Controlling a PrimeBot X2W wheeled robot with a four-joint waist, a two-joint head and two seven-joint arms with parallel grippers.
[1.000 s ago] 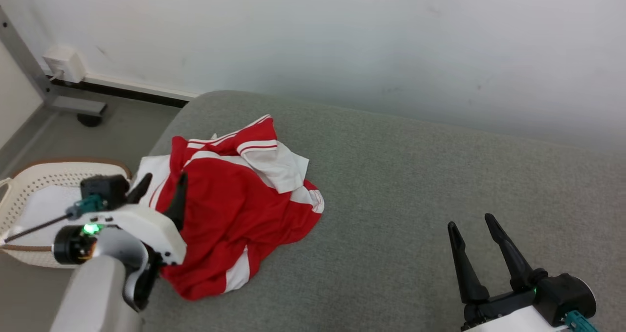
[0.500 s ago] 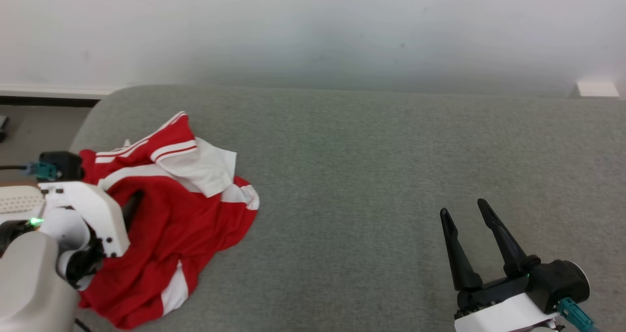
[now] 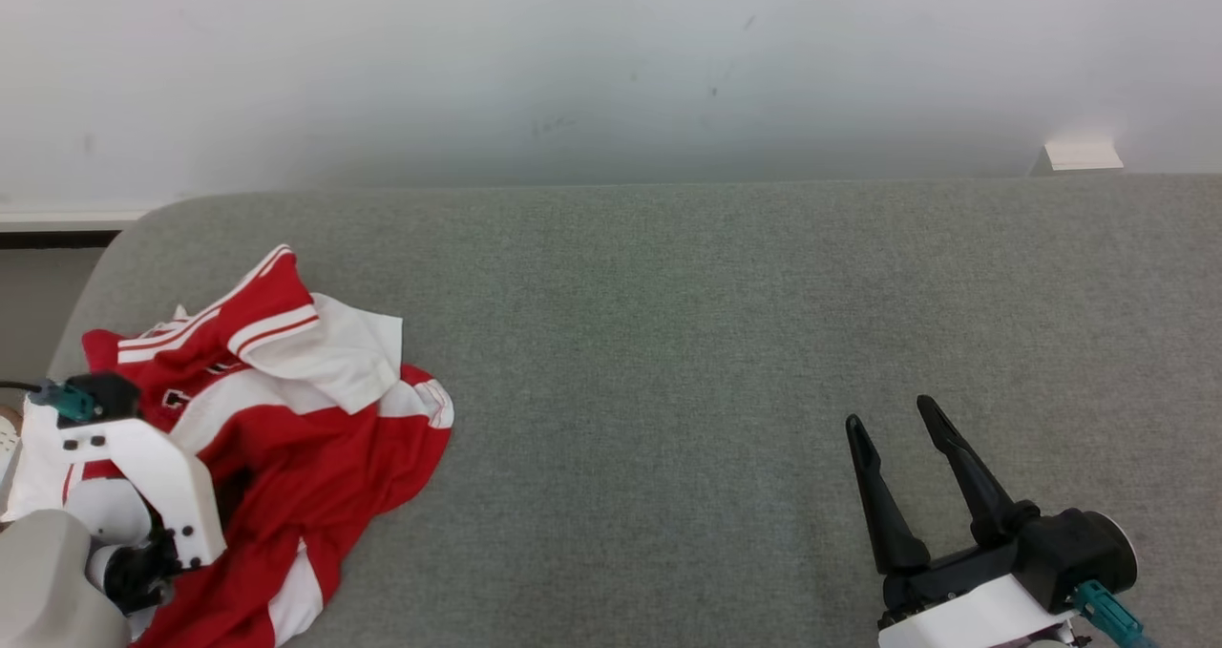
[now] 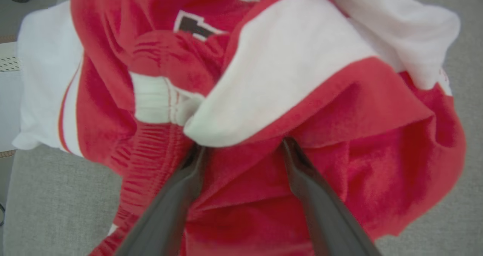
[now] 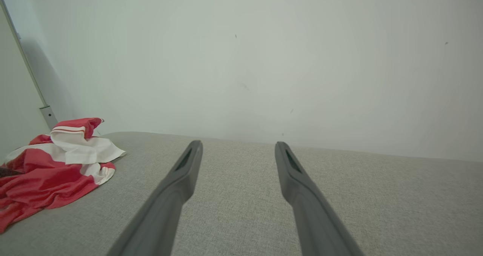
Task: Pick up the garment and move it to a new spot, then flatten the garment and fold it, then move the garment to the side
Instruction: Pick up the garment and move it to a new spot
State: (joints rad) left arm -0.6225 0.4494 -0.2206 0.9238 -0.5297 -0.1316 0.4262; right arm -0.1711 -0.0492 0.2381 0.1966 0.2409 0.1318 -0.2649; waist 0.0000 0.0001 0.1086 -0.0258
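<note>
In the head view the camera has swung right since a second ago, putting the red-and-white garment [image 3: 286, 438] at the left end of the grey surface [image 3: 668, 343]; the right tool [image 3: 890, 412] hangs wide apart and empty, near right. In the left wrist view the left tool [image 4: 242, 144], fingers spread, has its tips under the garment's folds, red cloth between them. The right wrist view shows the garment far left.

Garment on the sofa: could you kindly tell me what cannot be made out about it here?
Left gripper: left wrist view, its tips are tucked under a fold of the garment; contact unclear.
The garment's lower part: head view, cut off by the bottom edge and hidden behind the left arm.
Lettering: left wrist view, blurred and creased; unreadable.
</note>
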